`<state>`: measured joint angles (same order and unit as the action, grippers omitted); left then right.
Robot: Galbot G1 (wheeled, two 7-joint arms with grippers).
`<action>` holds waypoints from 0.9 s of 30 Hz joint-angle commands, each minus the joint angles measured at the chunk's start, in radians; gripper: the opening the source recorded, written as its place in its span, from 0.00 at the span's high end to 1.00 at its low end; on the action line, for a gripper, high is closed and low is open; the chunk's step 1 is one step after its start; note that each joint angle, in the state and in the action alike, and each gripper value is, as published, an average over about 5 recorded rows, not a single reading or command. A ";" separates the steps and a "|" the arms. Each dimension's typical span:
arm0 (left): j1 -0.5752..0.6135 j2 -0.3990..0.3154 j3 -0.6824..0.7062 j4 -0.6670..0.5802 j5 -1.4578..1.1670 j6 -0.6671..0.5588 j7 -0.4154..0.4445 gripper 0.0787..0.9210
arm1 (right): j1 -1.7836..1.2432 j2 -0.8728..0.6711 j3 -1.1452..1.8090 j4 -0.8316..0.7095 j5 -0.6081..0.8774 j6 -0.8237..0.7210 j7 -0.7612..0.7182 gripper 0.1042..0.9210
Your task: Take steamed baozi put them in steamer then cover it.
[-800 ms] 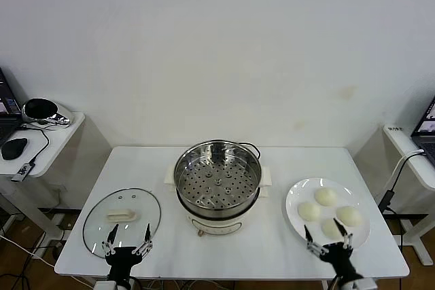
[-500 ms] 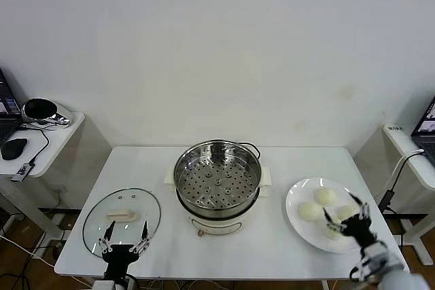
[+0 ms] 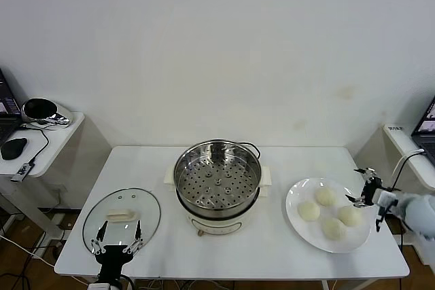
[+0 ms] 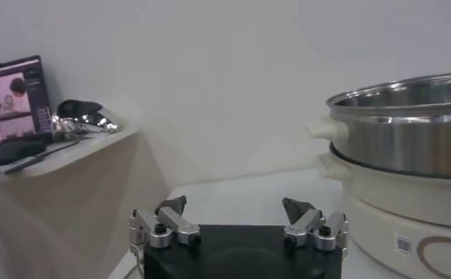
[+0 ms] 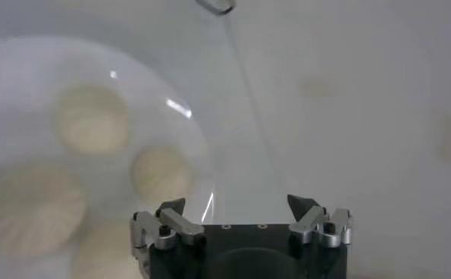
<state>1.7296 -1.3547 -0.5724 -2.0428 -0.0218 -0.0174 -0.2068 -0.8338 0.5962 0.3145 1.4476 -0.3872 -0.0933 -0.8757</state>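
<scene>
Flanking the steamer, cover and baozi plate sit beside released grippers.

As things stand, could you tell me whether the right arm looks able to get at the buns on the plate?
Probably yes. The right gripper is open beside the plate's outer edge, and the four baozi lie uncovered with nothing between.

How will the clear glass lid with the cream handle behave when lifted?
The round clear glass lid with steel rim lies flat, so its edge offers little purchase. Glass looks slippery and probably breakable. Its raised cream oblong handle seems the surest grip; held off-centre, it may tilt.
</scene>
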 commanded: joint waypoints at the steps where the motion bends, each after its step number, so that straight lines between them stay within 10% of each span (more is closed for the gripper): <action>1: 0.000 0.002 -0.004 0.001 0.004 -0.008 -0.004 0.12 | 0.414 -0.084 -0.417 -0.183 -0.011 0.038 -0.279 0.12; 27: -0.008 -0.001 -0.023 0.011 0.030 -0.008 -0.009 0.12 | 0.520 0.138 -0.638 -0.356 -0.009 0.040 -0.210 0.12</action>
<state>1.7217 -1.3565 -0.5968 -2.0322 0.0064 -0.0259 -0.2158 -0.3571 0.6811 -0.2613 1.1489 -0.3853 -0.0540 -1.0816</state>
